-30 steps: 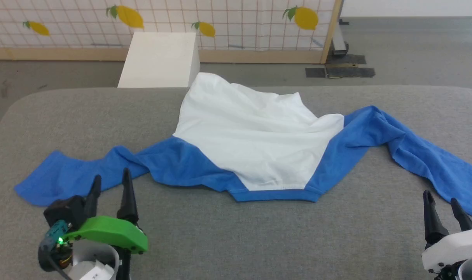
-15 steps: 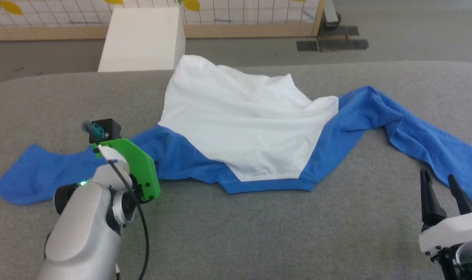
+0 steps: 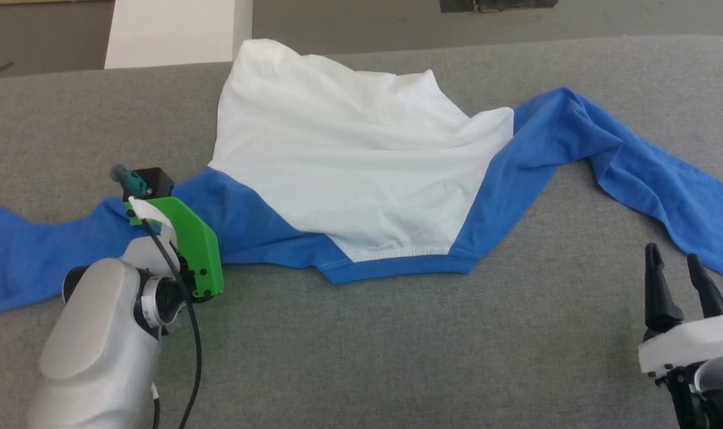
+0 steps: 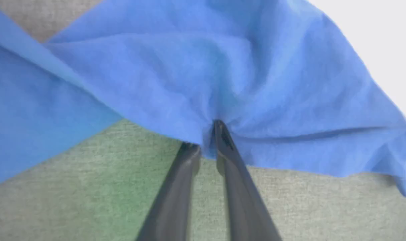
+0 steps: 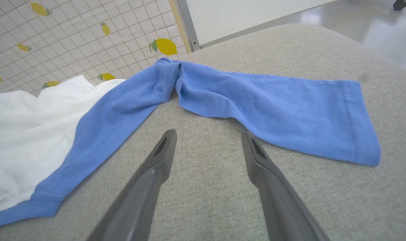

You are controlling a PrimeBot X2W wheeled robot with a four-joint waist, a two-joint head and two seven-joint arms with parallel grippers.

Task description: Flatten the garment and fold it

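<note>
On grey table [image 3: 367, 345], garment [image 3: 349, 173]: lies spread out, neckband toward the robot, hem toward the far edge by the white box [image 3: 171, 30].
Body: white, soft, rumpled — broad creases run across it, far left corner humped up.
Neckband: bright blue, stitched, in a shallow curve at the near edge.
Sleeves: bright blue raglan, stretched out to either side. The left one is wavy and runs off the head view's left edge. The right one is kinked at a fold partway along, its cuff flat on the table with a stitched hem.
Left gripper [image 4: 208, 134]: fingers pressed nearly together, pinching a bunch of the left sleeve on the stretch nearer the body; cloth puckers toward the tips.
Right gripper [image 3: 672, 255]: fingers spread — over bare table, near the right sleeve but apart from it.
Green wrist cover [image 3: 189, 238]: sits above the left sleeve in the head view.
</note>
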